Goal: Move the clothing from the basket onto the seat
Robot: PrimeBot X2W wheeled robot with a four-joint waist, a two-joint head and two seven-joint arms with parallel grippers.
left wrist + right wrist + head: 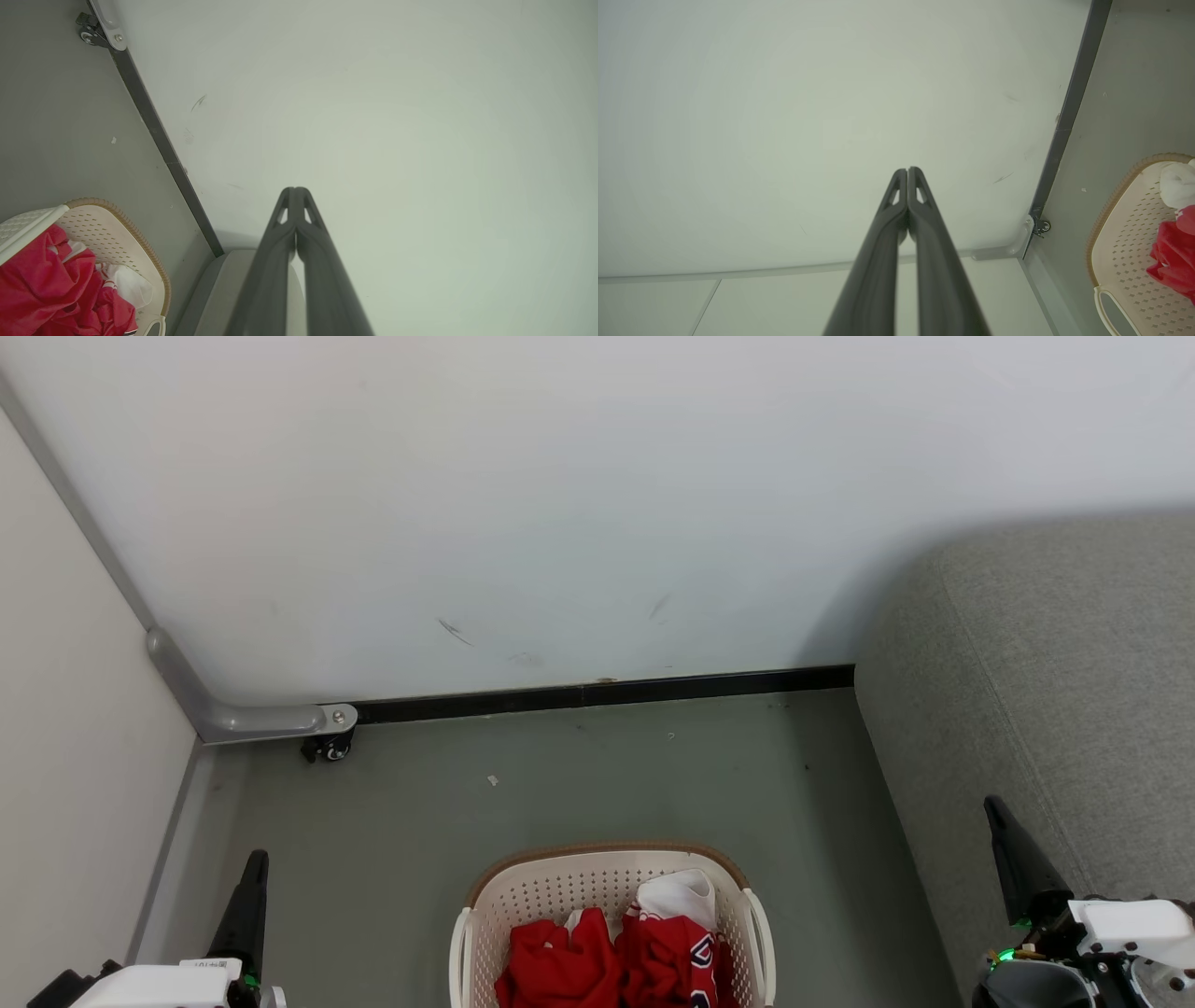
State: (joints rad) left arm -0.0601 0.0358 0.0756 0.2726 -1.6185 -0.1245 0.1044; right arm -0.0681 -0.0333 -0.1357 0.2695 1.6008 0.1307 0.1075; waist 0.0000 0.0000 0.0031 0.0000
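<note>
A cream plastic laundry basket (pixel 551 896), its sides pierced with rows of small slots and its rim banded in brown woven-look trim, sits on a dull grey-green floor (pixel 560 775). The clothing (pixel 597 961) is heaped inside it: crumpled red jerseys with white trim, and a bunch of white fabric (pixel 681 896) at the far side of the pile. Dark, white-edged lettering shows on one red fold, too cut off to read.

Right of the basket rises the sofa (pixel 1074 663), grey woven upholstery with a rounded corner. The left gripper (pixel 254 868) stands to the basket's left and the right gripper (pixel 999 817) to its right, seen against the sofa. Each pair of long dark fingers is pressed tight together, gripping nothing.

Beyond the basket a black skirting strip (pixel 607 693) runs along the foot of a scuffed white wall (pixel 560 476). Far to the basket's left, a grey metal bracket (pixel 243 719) carries a small black caster (pixel 329 747). A label (pixel 203 966) on the left arm's white casing is too small to read.
</note>
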